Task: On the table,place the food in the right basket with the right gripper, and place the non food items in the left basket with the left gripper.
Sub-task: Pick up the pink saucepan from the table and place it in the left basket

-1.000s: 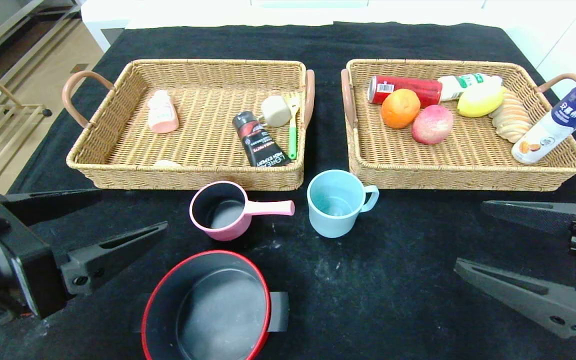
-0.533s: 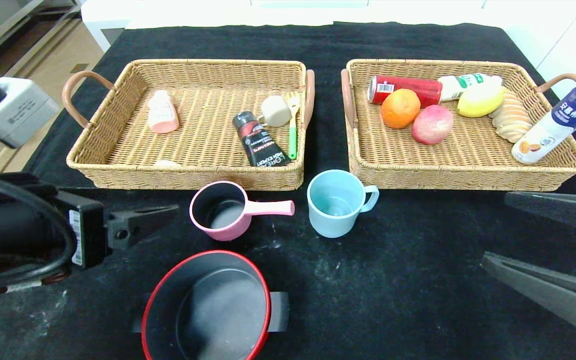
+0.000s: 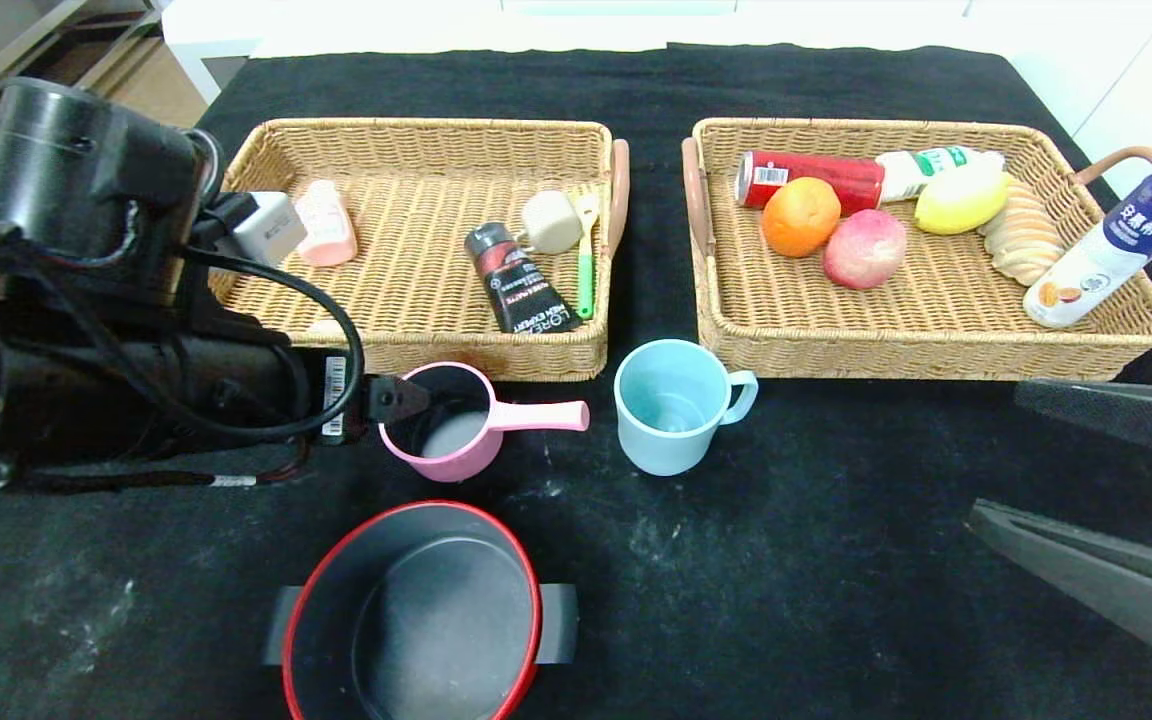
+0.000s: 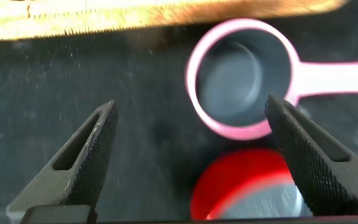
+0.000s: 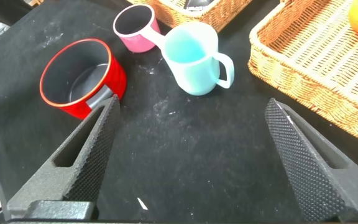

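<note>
A small pink saucepan with its handle pointing right, a light blue mug and a red-rimmed black pot stand on the black table in front of the baskets. My left gripper is open and empty at the saucepan's left rim. In the left wrist view the gripper has the saucepan just ahead, beside one finger. My right gripper is open and empty at the near right; in its wrist view the mug lies ahead.
The left basket holds a pink bottle, a black tube, a beige item and a green-handled brush. The right basket holds a red can, an orange, a peach, a lemon, bread and bottles.
My left arm has swung in from the near left, forward and to the right, so its gripper now reaches the pink saucepan. My right gripper has barely moved.
</note>
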{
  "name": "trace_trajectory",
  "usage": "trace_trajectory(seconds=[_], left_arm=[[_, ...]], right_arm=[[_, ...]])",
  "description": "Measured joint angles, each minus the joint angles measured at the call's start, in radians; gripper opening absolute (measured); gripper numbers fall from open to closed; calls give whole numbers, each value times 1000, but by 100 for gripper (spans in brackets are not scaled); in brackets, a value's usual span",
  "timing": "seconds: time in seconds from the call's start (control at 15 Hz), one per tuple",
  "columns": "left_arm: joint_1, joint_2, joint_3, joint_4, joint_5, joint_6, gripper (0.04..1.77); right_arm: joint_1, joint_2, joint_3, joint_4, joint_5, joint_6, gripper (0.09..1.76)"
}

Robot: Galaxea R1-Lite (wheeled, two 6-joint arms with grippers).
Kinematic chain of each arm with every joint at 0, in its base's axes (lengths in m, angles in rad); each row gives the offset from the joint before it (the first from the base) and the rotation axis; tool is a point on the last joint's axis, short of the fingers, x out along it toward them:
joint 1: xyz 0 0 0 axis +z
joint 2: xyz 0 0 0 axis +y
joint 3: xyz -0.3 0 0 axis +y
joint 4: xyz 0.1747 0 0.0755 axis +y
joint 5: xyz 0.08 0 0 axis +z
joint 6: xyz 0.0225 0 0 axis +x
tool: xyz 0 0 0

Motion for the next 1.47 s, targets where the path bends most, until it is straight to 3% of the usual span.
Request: trace_trajectory(seconds=[0.8,0.87,1.07,1.33,1.4,1.47], left_arm=[[26,155,-36,-57,-5,-16,172],[25,156,-34,-57,-10,-16,163],[24,160,-29,-57,-16,-16,114],[24,166,-28,-57,-16,-14,72],[24,167,-28,-56,-16,-14,22],[23,167,-29,-58,-17,-13,17]], right_arm=[[-7,5,-3,-1,-3,2,171],[-8,5,-3,-1,-3,2,171],[-10,7,-1,0,-2,1,171],[-11,13,-1,0,-3,2,171],[-12,16,-1,0,-3,2,171],[-13,18,-1,0,-3,2,171]])
